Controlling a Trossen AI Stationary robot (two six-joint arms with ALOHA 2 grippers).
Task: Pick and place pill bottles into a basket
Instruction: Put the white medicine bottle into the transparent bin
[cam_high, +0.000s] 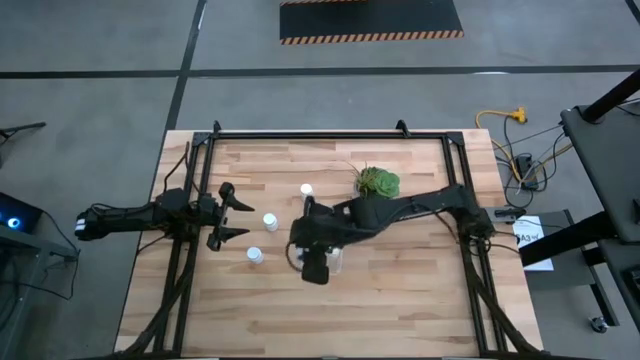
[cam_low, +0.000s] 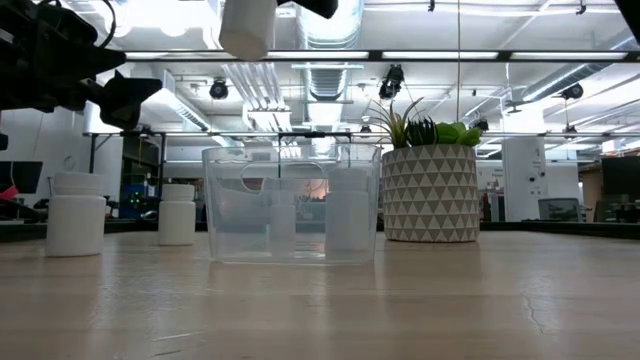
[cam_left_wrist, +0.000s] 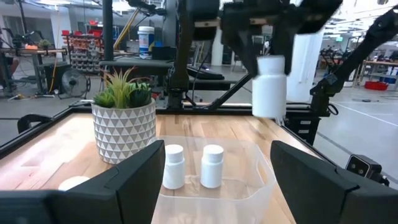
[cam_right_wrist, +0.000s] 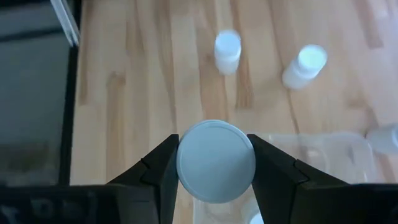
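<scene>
White bottle (cam_right_wrist: 216, 162) with white cap between my black right fingers (cam_right_wrist: 155, 171); white bottles (cam_left_wrist: 212, 165) inside the clear, colourless basket (cam_low: 290, 204); grey pot (cam_low: 430, 193) patterned with white triangles, green succulent (cam_high: 379, 182); pale wood-grain table (cam_high: 400, 290); my left gripper (cam_high: 235, 213) black

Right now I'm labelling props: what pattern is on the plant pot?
The plant pot is white with a grey triangle lattice, clearest in the low view.
</scene>
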